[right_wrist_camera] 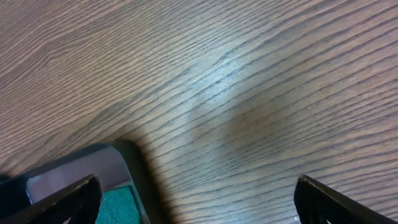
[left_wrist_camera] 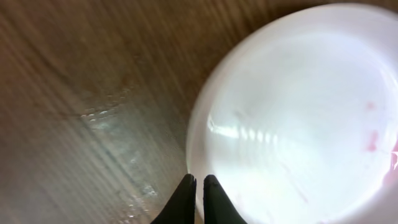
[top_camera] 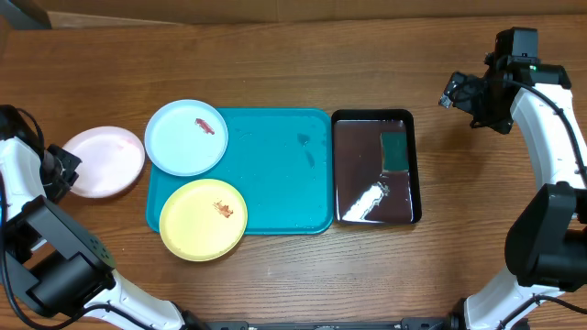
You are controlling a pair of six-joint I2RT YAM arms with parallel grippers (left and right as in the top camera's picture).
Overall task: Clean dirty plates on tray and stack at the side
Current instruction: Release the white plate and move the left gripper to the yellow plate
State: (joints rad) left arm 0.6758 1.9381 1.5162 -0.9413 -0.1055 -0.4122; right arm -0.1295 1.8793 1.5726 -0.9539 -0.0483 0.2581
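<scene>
The turquoise tray (top_camera: 284, 183) lies mid-table. A light blue plate (top_camera: 186, 137) with a red smear overlaps its far left corner, and a pale yellow plate (top_camera: 203, 219) with a brown smear overlaps its near left corner. A white plate (top_camera: 103, 162) rests on the wood left of the tray, faint pink marks inside it (left_wrist_camera: 298, 112). My left gripper (top_camera: 66, 170) sits at that plate's left edge. In the left wrist view its jaws (left_wrist_camera: 199, 180) are nearly together with the plate's rim below them. My right gripper (top_camera: 454, 92) hangs wide open over bare wood at the far right (right_wrist_camera: 199, 186).
A glossy dark tray (top_camera: 404, 206) stands just right of the turquoise one, holding liquid and a green sponge (top_camera: 394, 151). Its corner (right_wrist_camera: 62, 174) and the sponge (right_wrist_camera: 118, 205) show at the lower left of the right wrist view.
</scene>
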